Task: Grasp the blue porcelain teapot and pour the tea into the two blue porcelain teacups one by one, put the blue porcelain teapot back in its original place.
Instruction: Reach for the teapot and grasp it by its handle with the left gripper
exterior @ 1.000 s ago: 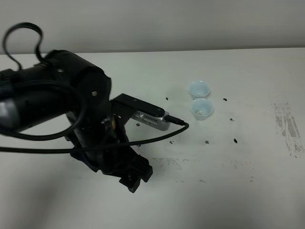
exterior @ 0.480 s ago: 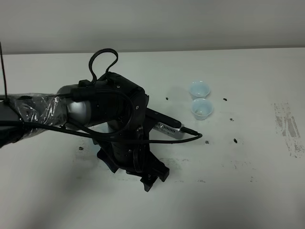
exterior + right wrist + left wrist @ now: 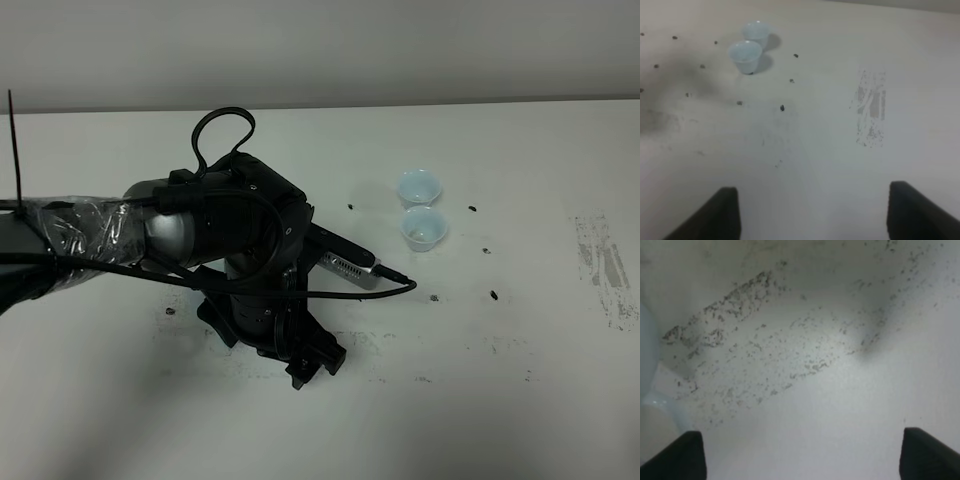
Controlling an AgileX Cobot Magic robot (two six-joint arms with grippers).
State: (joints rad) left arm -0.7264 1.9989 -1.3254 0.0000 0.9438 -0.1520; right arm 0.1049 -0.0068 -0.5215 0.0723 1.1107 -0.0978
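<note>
1. Left claw (image 3: 807, 460): jaws spread wide and holding nothing, low over the speckled white table (image 3: 520, 330), left of its centre.
2. Right claw (image 3: 815, 215): jaws apart and empty, well apart from the cups.
3. Blue porcelain teapot (image 3: 646, 350): only a pale glazed curve shows, just beside one left fingertip (image 3: 685, 457). From above, my left arm hides it.
4. Far teacup (image 3: 419, 186) and near teacup (image 3: 423, 228): close together, right of centre, toward the table's far edge.
5. Handling, my estimate: glazed porcelain is slick, brittle and rigid, and heavier if full. I should take it by the loop handle, which I cannot pick out yet. The lid may be loose.
</note>
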